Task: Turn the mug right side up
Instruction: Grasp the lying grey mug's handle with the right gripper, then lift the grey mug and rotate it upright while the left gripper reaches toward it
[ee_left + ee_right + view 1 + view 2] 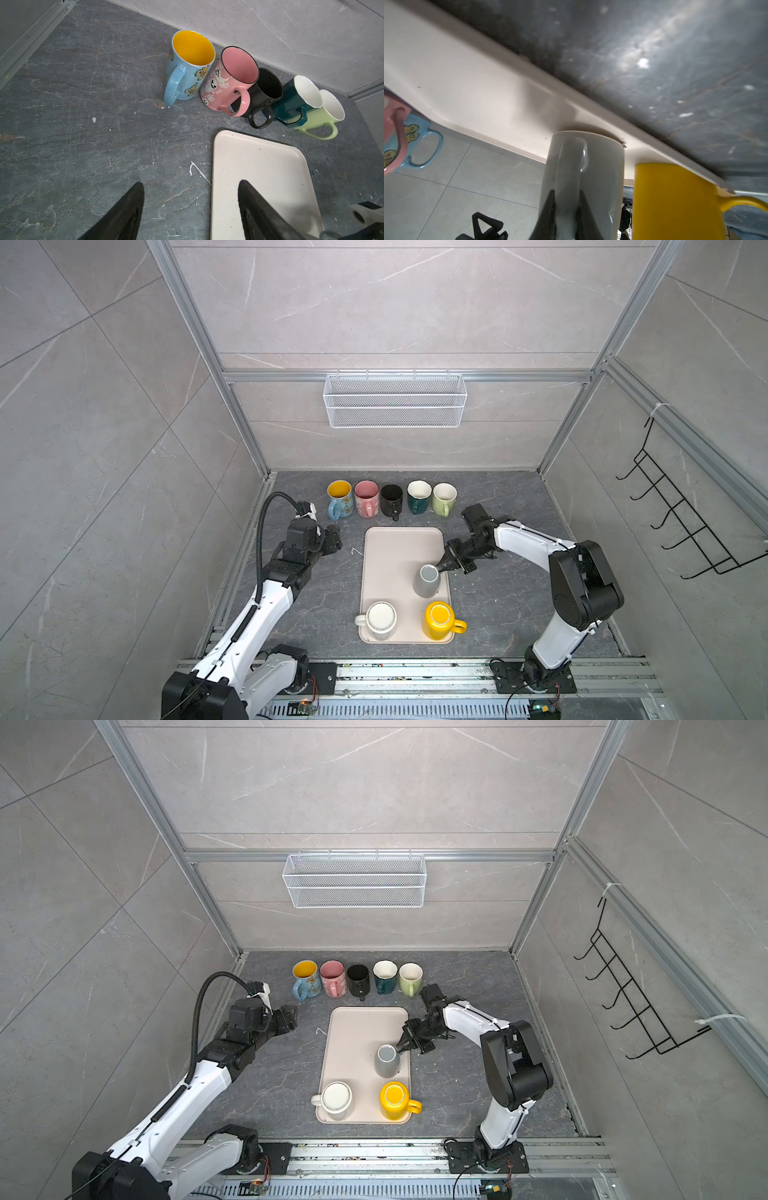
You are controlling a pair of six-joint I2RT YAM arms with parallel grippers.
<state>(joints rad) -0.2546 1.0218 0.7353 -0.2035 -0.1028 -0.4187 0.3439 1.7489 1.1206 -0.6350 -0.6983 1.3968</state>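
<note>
A grey mug (427, 581) (387, 1060) stands mouth down on the right half of the beige tray (395, 547) (357, 1027). My right gripper (442, 568) (401, 1048) reaches in from the right and is shut on the mug's handle (571, 166). The wrist view shows the black fingers on either side of the handle, with the gripper (565, 192) low against the mug's wall (602, 162). My left gripper (334, 537) (291, 1015) (190, 182) is open and holds nothing. It hovers over the table and the tray's far left corner (259, 166).
On the tray's near end, a white mug (380, 620) and a yellow mug (438, 620) (675, 203) stand mouth down. Several upright mugs line the back, from blue (338, 499) (187, 68) to green (444, 498). A wire basket (395, 400) hangs on the back wall and a hook rack (685, 522) on the right wall.
</note>
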